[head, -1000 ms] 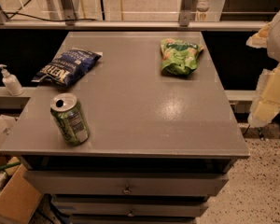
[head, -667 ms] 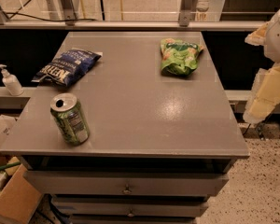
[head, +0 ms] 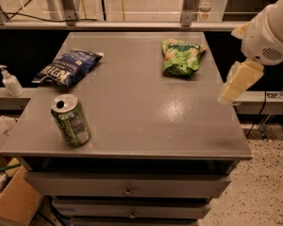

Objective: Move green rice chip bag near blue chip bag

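Bright green and crinkled, the small green rice chip bag [head: 181, 56] lies flat near the far right corner of the grey, smooth-topped desk [head: 141, 102], exactly where it lay a second ago. The flat, dark navy blue chip bag [head: 68, 67] with white lettering has not moved either. It rests by the left edge toward the far corner, well apart from the green one. The upright green aluminium soda can [head: 70, 120] stands near the front left corner, as before.

What has changed is the arm. Its pale cream gripper [head: 238, 81] has swung inward from beyond the right edge and now hangs just over that edge, nearer the green bag but apart from it and holding nothing. Whether the gripper is spread or pressed together cannot be told from this angle.

This looks like the approach to the pick, with none of the move itself done yet. The gripper has yet to reach the far right corner and come down on the bag before carrying it across to the left side.
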Available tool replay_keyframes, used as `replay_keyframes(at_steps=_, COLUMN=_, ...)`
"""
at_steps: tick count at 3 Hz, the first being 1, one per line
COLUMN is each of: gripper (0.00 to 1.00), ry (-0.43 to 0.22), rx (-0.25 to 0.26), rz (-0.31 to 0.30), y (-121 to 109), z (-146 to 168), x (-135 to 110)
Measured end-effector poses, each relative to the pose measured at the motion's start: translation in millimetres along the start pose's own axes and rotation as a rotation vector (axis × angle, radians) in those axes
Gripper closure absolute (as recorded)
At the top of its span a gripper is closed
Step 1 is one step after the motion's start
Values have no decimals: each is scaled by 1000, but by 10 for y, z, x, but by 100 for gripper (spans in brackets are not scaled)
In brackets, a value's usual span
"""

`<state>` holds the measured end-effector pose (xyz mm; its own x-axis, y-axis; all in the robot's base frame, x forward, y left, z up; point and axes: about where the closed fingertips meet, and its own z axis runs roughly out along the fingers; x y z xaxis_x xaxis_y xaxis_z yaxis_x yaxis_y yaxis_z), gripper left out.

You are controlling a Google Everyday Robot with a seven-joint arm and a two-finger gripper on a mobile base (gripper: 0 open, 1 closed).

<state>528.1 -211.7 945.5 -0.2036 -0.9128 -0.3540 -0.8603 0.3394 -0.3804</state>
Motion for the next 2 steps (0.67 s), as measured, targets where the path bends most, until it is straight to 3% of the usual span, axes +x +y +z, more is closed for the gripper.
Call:
replay_keyframes(at_steps=1, gripper=0, ry=-65, rx=9, rz=55, y=-271, z=287, x=-54)
replay_keyframes(at_steps=2, gripper=0, ry=-184, rx=-11, rz=162, y=-628, z=632, x=-98)
